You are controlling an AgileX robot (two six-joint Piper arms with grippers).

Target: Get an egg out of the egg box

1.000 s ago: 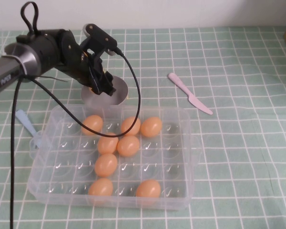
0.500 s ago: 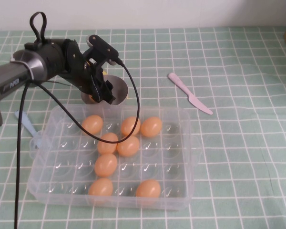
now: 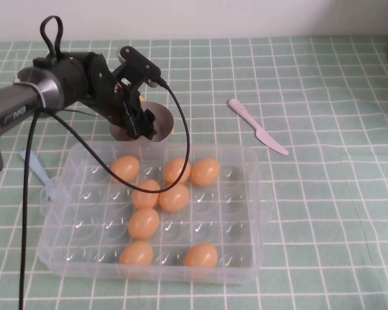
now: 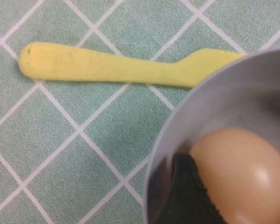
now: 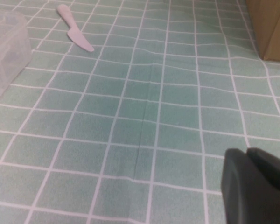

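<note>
The left gripper [image 3: 137, 123], at the grey cup [image 3: 160, 120] just beyond the egg box [image 3: 246, 213], lets go of the egg [image 4: 238, 175] inside that cup, while the right gripper [image 5: 256, 191], seemingly closed, idles far right.

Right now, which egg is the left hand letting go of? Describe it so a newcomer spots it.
Start at the clear egg box, then look just beyond its far edge to the round grey cup. The left hand reaches into it; the egg sits there against a dark finger, the only egg outside the box. The right hand rests apart over bare cloth.
</note>
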